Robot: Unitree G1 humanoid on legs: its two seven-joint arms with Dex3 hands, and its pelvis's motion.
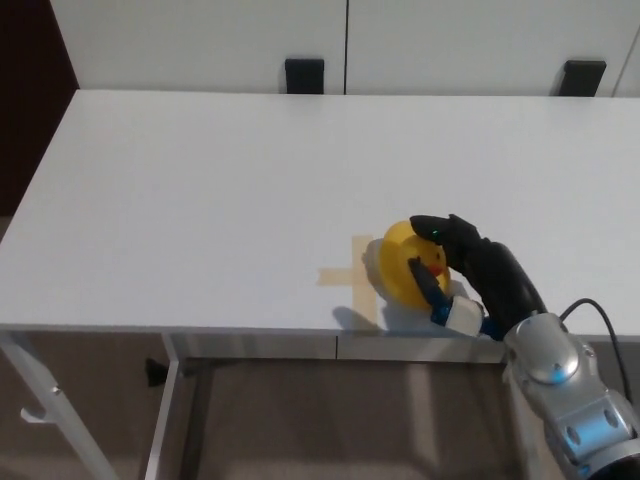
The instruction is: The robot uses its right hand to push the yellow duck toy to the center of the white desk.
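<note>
My right hand (452, 262), black w/ thick fingers, comes in from the lower right and is cupped against the round yellow rubber duck toy (402, 266). One finger (432, 226) curls over the top of the duck, and the thumb (424, 281) presses its near side, in front of the small orange beak. So the hand is wrapped partway round the duck, fingers in contact w/ it. I can't tell if that's a real grip or just a push contact, since the far side of the duck is bare. Behind the hand: a white-and-blue wrist piece (462, 316), then my silver-grey forearm (560, 385) w/ a thin black cable looping off it, running down past the front edge.

The duck sits on the flat white worktop (200, 190), near the front edge, approx. mid-width. It's right at the tan tape cross (352, 277) stuck on the surface, covering the cross's right arm and touching its upright bar. The left arm and lower bar of the cross stay visible. A soft shadow lies under the duck and hand toward the front edge.

At the back edge, two small black blocks (304, 76) stand against the white wall panels, one centre-left, the other far right. My left hand isn't in shot.
</note>
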